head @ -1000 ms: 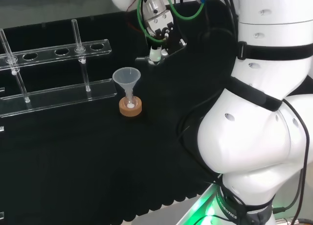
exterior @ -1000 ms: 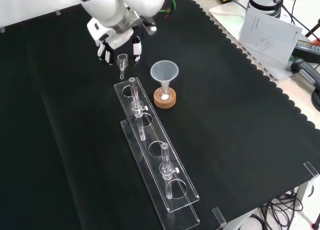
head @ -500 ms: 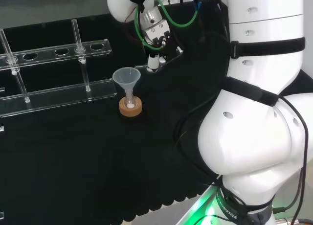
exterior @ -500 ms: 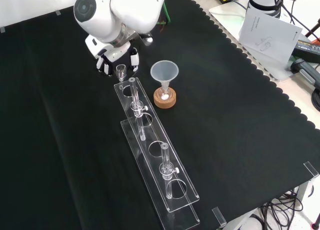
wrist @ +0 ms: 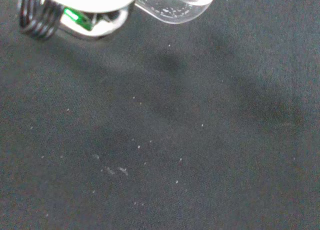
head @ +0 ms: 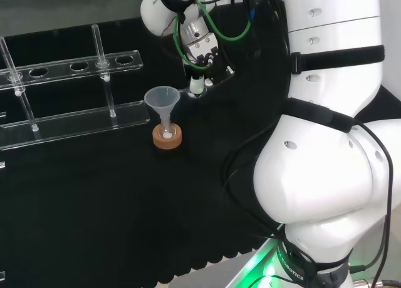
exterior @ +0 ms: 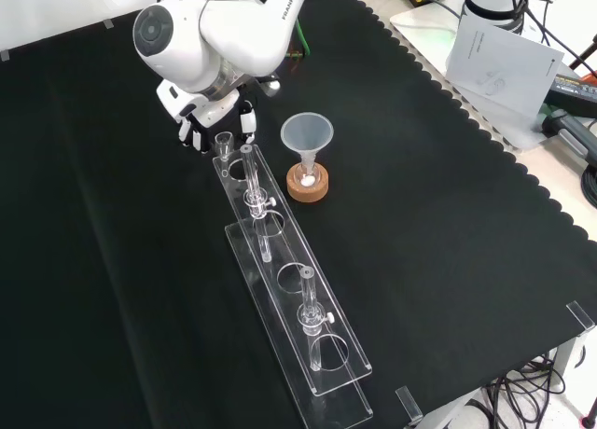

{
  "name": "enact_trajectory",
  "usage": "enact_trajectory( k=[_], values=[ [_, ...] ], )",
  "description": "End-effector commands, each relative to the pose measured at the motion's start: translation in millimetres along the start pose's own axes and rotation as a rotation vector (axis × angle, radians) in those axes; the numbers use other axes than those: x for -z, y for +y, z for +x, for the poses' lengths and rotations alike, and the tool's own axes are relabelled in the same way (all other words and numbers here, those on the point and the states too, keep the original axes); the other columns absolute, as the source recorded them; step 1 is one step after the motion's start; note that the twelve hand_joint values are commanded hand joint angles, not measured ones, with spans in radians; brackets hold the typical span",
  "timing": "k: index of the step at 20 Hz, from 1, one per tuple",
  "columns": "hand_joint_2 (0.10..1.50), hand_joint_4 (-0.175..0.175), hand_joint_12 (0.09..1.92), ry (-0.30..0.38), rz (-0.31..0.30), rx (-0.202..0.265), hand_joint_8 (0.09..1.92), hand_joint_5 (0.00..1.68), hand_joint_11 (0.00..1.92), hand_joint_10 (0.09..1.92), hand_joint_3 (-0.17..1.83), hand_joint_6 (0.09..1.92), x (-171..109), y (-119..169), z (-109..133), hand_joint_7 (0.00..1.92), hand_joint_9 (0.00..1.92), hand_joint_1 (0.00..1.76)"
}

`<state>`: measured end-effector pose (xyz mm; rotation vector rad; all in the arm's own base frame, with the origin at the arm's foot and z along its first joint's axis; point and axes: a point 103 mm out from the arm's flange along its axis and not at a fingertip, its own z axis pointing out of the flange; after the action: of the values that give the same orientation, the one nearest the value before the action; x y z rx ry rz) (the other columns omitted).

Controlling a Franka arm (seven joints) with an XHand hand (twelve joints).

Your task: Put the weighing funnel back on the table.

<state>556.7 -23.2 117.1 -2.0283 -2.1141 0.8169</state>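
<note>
We see robot hand [exterior: 203,118] clamped on weighing funnel [exterior: 224,144]. Funnel sits at 5 o'clock from palm in front view (long axis upright, stem down). Counter [exterior: 112,261] lies close beneath, test-tube rack [exterior: 284,284] end just beside.

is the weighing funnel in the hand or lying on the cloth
In the hand: the front view shows the weighing funnel mouth up between the hand's fingers. Whether its stem touches the cloth, cannot tell.
</note>
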Motion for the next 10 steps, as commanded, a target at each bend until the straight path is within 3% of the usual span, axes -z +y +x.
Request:
enact_trajectory(
  k=[1, 10],
  values=[
    [0.68, 0.175, 1.07, -0.002, -0.008, 0.004, 0.66, 1.26, 0.77, 0.31, 0.61, 0.67, -5.1, -0.9, -11.5, 0.63, 0.99, 1.12],
    [0.68, 0.175, 1.07, -0.012, 0.009, 0.006, 0.66, 1.26, 0.76, 0.31, 0.61, 0.67, -6.2, 7.4, -3.4, 0.63, 0.99, 1.12]
  ],
)
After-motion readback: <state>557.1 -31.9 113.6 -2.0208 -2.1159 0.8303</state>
